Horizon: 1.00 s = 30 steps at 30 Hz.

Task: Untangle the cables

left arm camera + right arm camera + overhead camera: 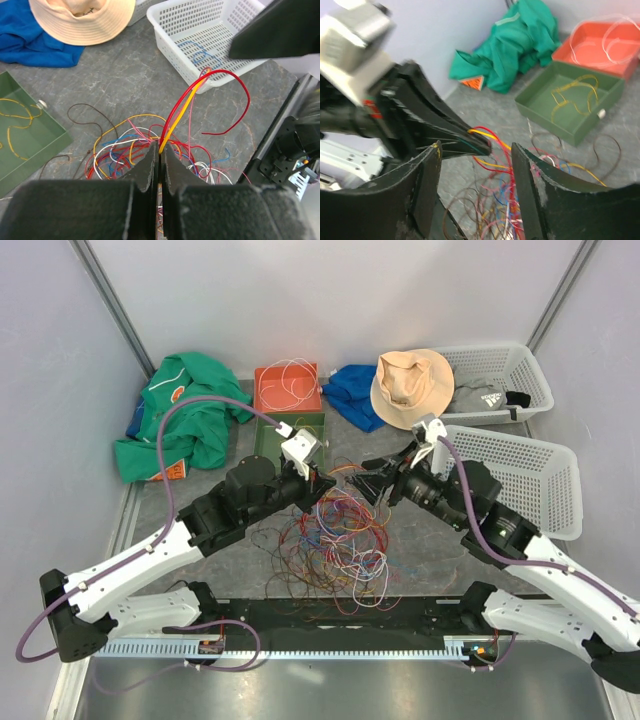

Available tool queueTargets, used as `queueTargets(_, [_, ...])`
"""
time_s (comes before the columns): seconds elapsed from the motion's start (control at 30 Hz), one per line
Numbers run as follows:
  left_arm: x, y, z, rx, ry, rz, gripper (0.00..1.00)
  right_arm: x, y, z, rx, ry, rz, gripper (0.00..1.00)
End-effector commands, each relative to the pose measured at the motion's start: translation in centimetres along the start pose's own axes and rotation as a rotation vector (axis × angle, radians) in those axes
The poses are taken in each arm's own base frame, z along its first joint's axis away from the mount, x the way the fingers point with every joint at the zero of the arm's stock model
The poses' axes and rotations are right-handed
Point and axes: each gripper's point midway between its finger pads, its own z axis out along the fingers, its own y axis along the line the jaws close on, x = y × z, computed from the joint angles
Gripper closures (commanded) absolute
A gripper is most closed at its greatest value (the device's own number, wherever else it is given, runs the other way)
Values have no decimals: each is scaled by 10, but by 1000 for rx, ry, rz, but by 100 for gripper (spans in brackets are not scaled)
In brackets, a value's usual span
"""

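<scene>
Left wrist: my left gripper (160,152) pinches red and yellow cables (175,116); my right gripper (476,147) stands wide, gripping nothing.

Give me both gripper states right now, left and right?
left gripper: closed, pinching the red and yellow wires.
right gripper: open, holding nothing, fingers either side of the left gripper's tip.

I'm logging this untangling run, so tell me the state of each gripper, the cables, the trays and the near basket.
left gripper: shut on red and yellow cables
right gripper: open, jaws either side of the left gripper's tip
cable pile: tangled
green tray: holds a yellow cable
orange tray: holds a white cable
near basket: holds a blue cable
</scene>
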Motion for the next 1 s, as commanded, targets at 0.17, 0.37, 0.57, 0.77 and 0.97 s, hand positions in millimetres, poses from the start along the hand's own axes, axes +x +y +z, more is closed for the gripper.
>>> queueTargets(0.17, [-19,-11,-5,44,-47,-36,98,20,-29,11,125,57,-53,55])
queueTargets(0.37, [-17,0,-10,-16,-42,-44,98,2,-44,-6,225,-19,-47,100])
queueTargets(0.57, [-18,21,-23,-140,-49,-70,98,-19,-77,-42,440,-124,-25,100])
queueTargets(0.77, [-22,41,-40,-247,-78,-79,97,-27,-98,-73,571,-201,7,100])
queueTargets(0.97, [-63,44,-66,-271,-216,-111,93,17,-123,-74,673,-95,12,100])
